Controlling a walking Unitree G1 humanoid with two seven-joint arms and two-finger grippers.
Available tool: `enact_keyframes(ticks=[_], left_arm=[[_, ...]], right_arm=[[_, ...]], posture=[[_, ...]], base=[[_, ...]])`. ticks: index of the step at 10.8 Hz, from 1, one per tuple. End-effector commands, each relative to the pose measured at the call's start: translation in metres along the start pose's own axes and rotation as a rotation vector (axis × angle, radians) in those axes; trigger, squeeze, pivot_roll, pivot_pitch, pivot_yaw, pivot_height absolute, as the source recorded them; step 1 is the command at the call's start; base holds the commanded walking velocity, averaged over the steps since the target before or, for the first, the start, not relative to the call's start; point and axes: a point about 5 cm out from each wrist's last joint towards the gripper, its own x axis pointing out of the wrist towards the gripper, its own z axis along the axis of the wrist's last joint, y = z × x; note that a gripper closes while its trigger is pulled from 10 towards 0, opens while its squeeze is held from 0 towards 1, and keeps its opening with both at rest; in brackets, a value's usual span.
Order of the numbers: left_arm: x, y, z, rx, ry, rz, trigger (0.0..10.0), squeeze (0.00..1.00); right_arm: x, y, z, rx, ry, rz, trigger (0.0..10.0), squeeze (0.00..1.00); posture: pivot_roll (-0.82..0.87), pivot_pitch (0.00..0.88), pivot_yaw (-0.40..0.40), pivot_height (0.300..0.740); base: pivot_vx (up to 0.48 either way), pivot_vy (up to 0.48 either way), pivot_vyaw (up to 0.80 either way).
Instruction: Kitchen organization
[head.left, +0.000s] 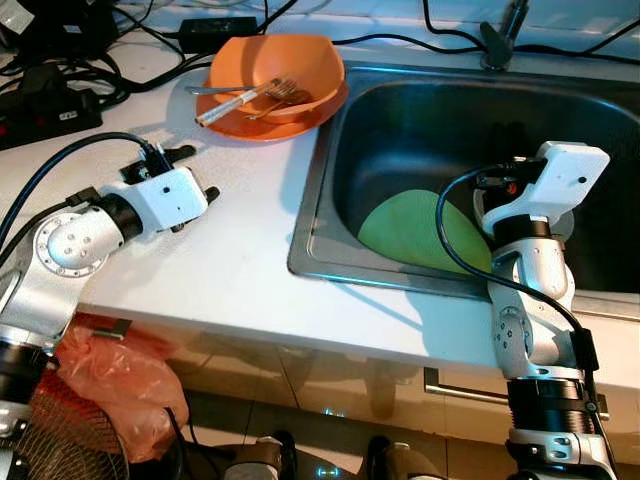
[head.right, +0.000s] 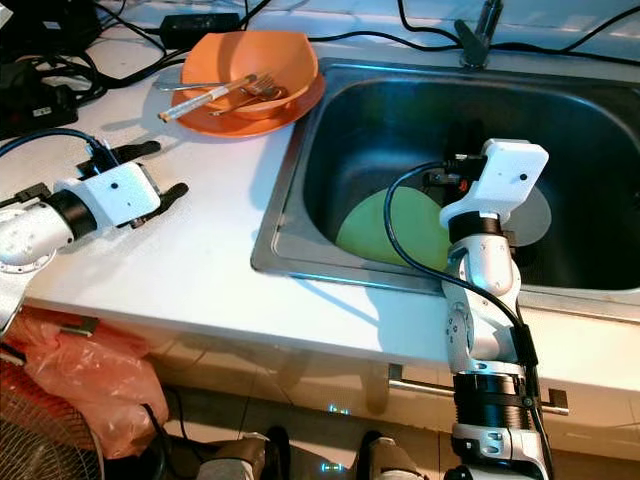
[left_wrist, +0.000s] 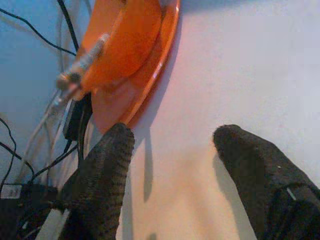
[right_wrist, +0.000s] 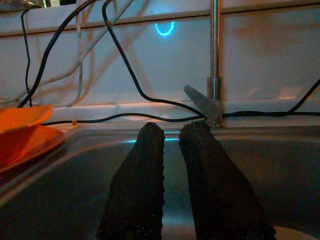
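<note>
Right gripper (right_wrist: 172, 135) hovers above the sink (head.left: 330, 150), fingers nearly closed, empty.
Left gripper (left_wrist: 172, 145), spread wide and empty, points at the orange bowl (head.left: 275, 70) left of the sink: the nearer arm.

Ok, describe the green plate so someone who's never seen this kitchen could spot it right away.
Find the steel sink set into the white counter. The green plate lies in its basin, on the side nearer the front rim, just beside the right gripper. It is the one green dish; the dishes on the counter are orange.
</note>
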Motion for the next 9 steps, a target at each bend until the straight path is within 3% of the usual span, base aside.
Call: enact_keyframes(ticks=[1, 9], left_arm=[[0.002, -0.001, -0.004, 0.064, 0.021, -0.011, 10.0, 1.00], [0.026, -0.005, -0.011, 0.107, 0.016, -0.021, 10.0, 1.00]], right_arm=[[-0.011, -0.002, -0.021, 0.007, 0.096, -0.017, 10.0, 0.00], [-0.013, -0.001, -0.021, 0.004, 0.102, -0.017, 10.0, 0.00]], posture=[[0.06, 0.221, 0.078, 0.740], [0.05, 0.223, 0.081, 0.740]], base=[[0.000, 0.000, 0.00], [0.000, 0.000, 0.00]])
